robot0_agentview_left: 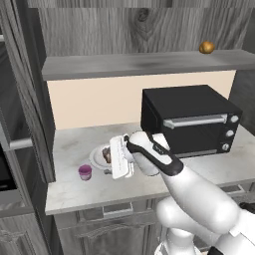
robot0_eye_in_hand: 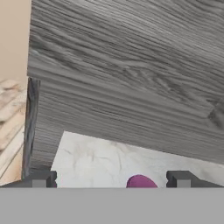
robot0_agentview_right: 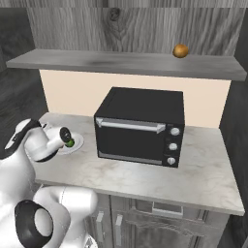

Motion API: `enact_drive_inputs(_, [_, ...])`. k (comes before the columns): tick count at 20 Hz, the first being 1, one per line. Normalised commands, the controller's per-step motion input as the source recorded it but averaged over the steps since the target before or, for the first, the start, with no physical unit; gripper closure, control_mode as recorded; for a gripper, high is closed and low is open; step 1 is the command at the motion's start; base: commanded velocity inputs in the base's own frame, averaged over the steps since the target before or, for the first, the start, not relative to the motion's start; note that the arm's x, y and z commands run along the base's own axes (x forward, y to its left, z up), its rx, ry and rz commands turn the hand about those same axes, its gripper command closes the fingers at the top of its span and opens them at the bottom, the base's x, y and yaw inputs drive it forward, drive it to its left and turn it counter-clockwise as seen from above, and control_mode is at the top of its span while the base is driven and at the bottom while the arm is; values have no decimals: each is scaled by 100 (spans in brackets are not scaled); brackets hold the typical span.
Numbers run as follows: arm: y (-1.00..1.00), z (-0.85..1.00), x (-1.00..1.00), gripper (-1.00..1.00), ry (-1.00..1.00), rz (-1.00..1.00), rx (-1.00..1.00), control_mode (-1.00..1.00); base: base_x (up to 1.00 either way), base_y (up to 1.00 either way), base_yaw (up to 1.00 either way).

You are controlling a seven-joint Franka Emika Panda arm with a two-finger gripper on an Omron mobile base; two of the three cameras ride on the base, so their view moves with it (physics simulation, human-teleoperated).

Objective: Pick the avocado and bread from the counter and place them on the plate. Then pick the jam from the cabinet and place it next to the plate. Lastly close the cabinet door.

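We see the small magenta-pink jam jar point(robot0_agentview_left: 85, 172) on the marbled grey-white desk point(robot0_agentview_left: 74, 194), just beside the round white plate point(robot0_agentview_left: 95, 158), directly below and between the fingertips of our end effector point(robot0_eye_in_hand: 111, 179). End effector open, holding nothing. Grey wood-grain cabinet point(robot0_eye_in_hand: 131, 78) lies ahead, unclosed, we judge.

Jam point(robot0_eye_in_hand: 140, 181) between the jaws, only its pink top visible, rest cut by the bottom band. Plate point(robot0_agentview_left: 95, 158) mostly hidden behind the hand; bread point(robot0_agentview_left: 106, 155) half covered. From the right, avocado point(robot0_agentview_right: 70, 143) is a green sliver behind the wrist. Jaw tips hidden in the right base view; one shows in the left.
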Motion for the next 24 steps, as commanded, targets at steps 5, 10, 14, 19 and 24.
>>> enact_drive_inputs(5, [-31,11,1,-100,3,-11,7,-100,0,0,0])
enact_drive_inputs(10, [-19,69,-8,-100,-1,-9,0,-100,0,0,0])
enact_drive_inputs(14, [-31,90,-23,-100,0,-12,-3,-100,0,0,0])
enact_drive_inputs(19, [-28,99,-23,-100,0,-15,-2,-100,0,0,0])
enact_drive_inputs(24, [-19,99,-33,-100,0,-21,-2,-100,0,0,0])
